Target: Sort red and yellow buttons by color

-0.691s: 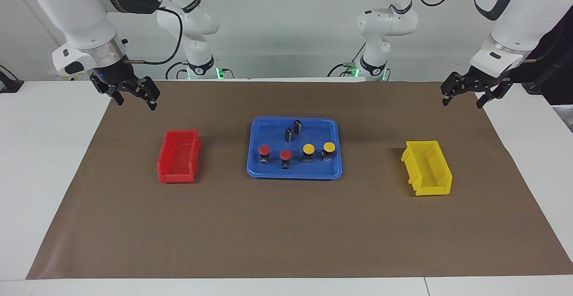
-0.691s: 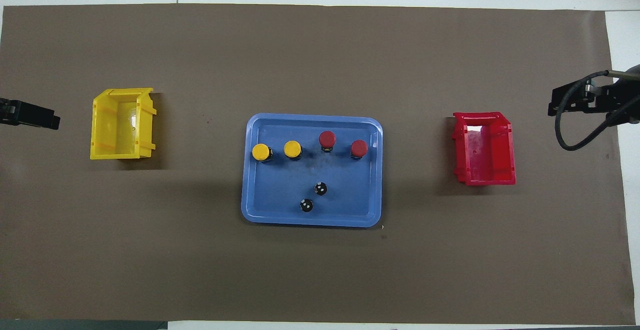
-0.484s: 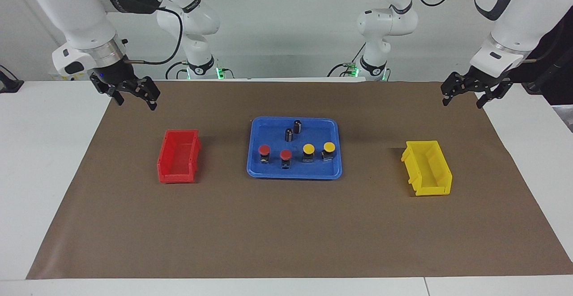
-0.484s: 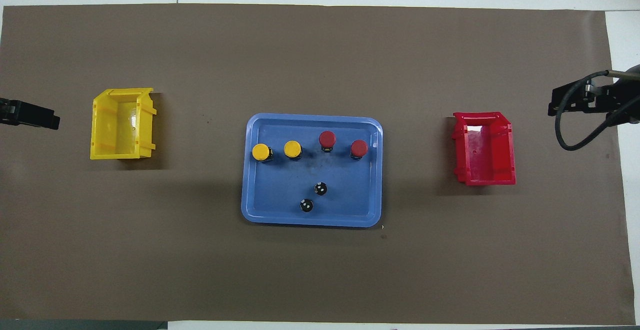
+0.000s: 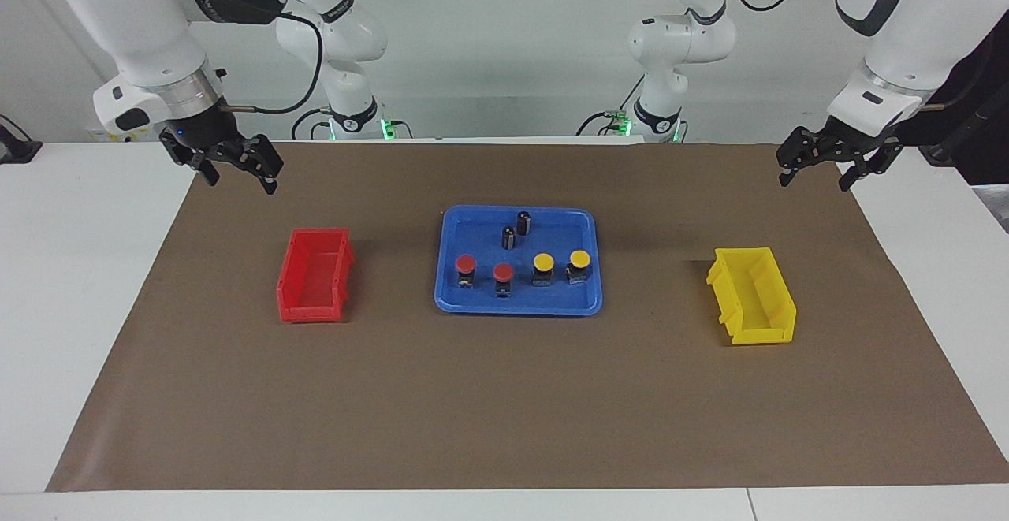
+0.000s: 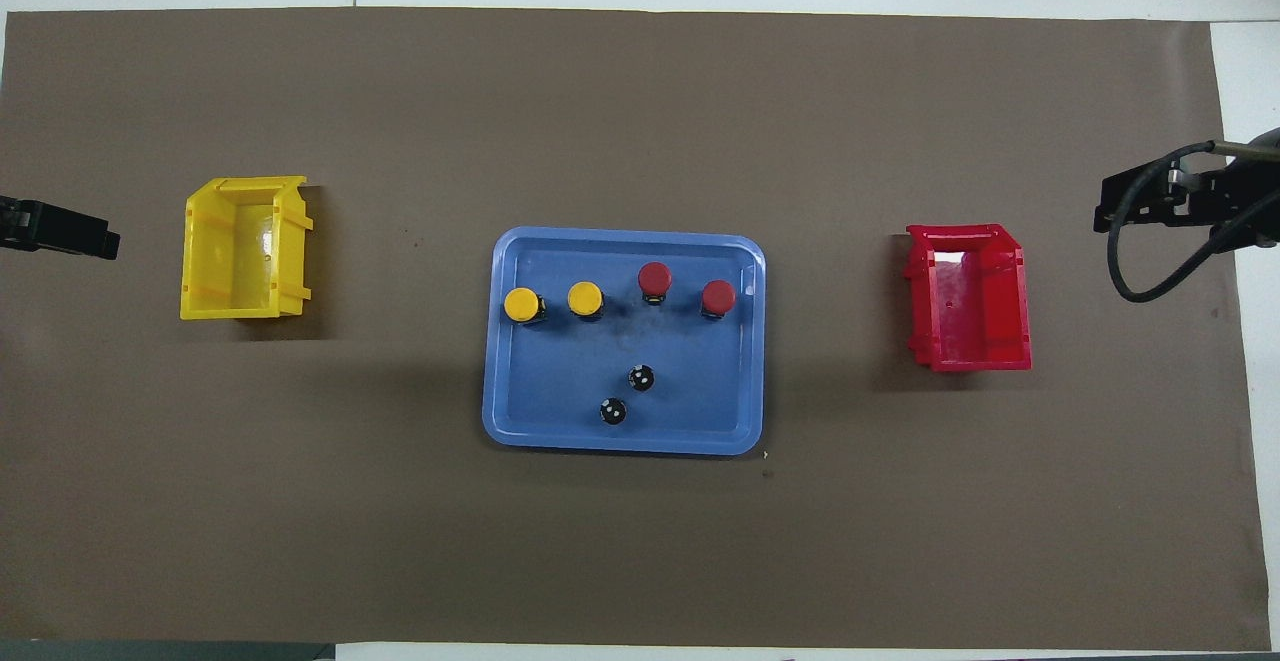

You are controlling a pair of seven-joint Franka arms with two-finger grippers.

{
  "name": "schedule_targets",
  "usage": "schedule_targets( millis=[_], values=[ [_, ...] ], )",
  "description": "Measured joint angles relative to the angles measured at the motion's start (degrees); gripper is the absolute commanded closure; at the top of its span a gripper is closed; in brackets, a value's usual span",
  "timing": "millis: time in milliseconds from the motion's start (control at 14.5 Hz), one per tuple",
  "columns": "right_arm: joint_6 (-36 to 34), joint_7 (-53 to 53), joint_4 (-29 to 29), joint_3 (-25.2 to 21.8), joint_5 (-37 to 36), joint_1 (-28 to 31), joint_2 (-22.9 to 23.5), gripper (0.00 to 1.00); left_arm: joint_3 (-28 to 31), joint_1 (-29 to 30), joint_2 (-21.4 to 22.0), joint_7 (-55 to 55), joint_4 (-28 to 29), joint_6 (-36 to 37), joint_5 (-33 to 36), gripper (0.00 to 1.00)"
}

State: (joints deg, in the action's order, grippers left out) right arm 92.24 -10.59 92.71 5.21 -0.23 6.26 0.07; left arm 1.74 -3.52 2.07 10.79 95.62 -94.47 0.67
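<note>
Two red buttons [image 5: 465, 264] [image 5: 503, 272] and two yellow buttons [image 5: 544, 262] [image 5: 580, 258] stand in a row in a blue tray [image 5: 473, 304] at the table's middle. In the overhead view the reds [image 6: 654, 277] [image 6: 718, 296] are toward the right arm's end and the yellows [image 6: 521, 305] [image 6: 585, 298] toward the left arm's end. My right gripper [image 5: 241, 182] is open and empty, up over the mat's edge at the right arm's end. My left gripper [image 5: 813, 184] is open and empty, up over the mat's edge at the left arm's end.
A red bin [image 5: 314, 273] stands empty beside the tray toward the right arm's end. A yellow bin [image 5: 753, 296] stands empty toward the left arm's end. Two dark cylinders [image 5: 524, 222] [image 5: 509, 237] stand in the tray, nearer to the robots than the buttons. A brown mat [image 5: 504, 395] covers the table.
</note>
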Motion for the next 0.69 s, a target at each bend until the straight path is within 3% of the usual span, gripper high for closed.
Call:
schedule_targets(
  millis=[415, 691],
  values=[
    [-0.1, 1.0, -3.1, 0.7, 0.0, -0.4, 1.3, 0.0, 0.0, 0.0, 0.0, 0.0, 0.0, 0.0, 0.0, 0.0],
    [-0.3, -4.7, -9.6, 1.1, 0.0, -7.5, 8.0, 0.0, 0.0, 0.0, 0.0, 0.0, 0.0, 0.0, 0.0, 0.0]
  ],
)
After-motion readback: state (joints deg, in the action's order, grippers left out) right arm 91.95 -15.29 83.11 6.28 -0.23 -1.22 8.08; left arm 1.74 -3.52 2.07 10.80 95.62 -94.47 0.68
